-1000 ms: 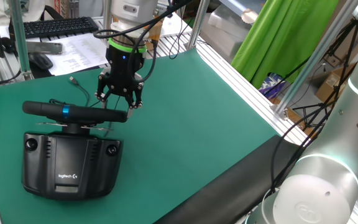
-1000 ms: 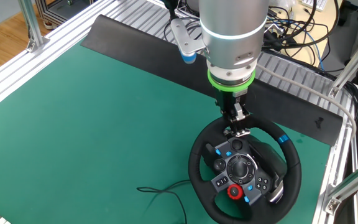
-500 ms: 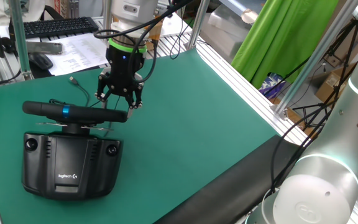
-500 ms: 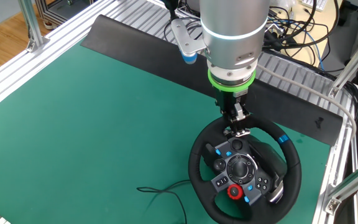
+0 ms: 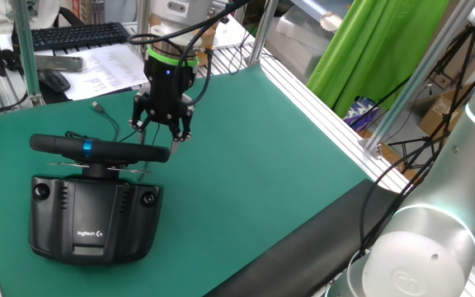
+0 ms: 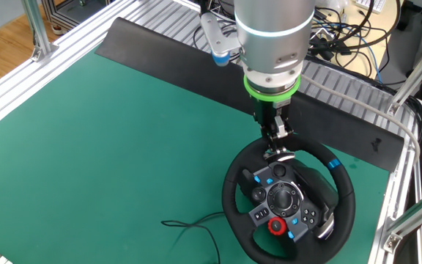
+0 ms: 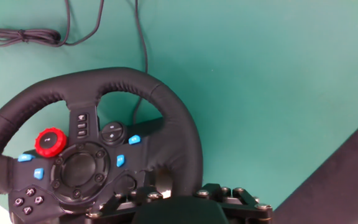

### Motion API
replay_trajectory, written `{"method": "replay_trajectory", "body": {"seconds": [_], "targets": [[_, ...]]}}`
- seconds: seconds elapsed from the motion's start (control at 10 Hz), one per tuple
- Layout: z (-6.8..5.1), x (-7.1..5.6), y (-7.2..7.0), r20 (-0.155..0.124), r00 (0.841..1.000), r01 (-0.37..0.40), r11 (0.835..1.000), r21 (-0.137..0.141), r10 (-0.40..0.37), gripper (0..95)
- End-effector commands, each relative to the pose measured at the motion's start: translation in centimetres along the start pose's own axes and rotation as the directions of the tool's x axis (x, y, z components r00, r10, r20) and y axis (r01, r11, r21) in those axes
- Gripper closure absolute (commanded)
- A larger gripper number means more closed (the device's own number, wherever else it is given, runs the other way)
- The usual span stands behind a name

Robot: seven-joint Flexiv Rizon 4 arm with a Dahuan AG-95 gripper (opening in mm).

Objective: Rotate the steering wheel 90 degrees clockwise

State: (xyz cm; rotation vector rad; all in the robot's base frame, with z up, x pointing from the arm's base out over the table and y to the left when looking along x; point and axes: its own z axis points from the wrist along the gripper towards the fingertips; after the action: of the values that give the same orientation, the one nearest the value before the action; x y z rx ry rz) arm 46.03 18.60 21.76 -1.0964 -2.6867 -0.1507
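Your gripper [image 6: 272,144] hovers just above the far rim of the wheel [image 6: 288,199], which stands on its base at the mat's [image 6: 123,132] right edge; jaws look parted, holding nothing; blue stripe sits off-centre, so how much rotation remains is unclear.

Black padded steering wheel [image 7: 166,118]: matt, leather-like grain | green counter [image 6: 108,139]: matt, smooth mat | black base box [image 5: 89,219]: matt plastic | frame rails [image 5: 320,91]: ribbed bare metal
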Motion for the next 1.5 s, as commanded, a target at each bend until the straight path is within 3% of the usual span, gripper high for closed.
{"method": "replay_trajectory", "body": {"seconds": [0.1, 0.2, 0.3, 0.5, 1.0, 1.5], "targets": [[0.0, -0.3, -0.4, 0.007, 1.000, 0.012, 0.998, -0.058, -0.012, 57.0], [-0.1, -0.5, -0.8, -0.017, 1.000, 0.009, 0.989, -0.145, -0.012, 38.0], [-0.3, -0.7, -1.2, -0.020, 1.000, 0.016, 0.988, -0.152, -0.020, 38.0], [-0.5, -0.7, -1.5, -0.038, 0.999, -0.021, 0.969, -0.248, 0.012, 38.0], [0.0, -0.1, -1.4, -0.031, 0.998, -0.053, 0.962, -0.267, 0.046, 38.0], [0.5, 0.3, -1.2, -0.046, 0.995, -0.100, 0.949, -0.298, 0.090, 38.0]]}}
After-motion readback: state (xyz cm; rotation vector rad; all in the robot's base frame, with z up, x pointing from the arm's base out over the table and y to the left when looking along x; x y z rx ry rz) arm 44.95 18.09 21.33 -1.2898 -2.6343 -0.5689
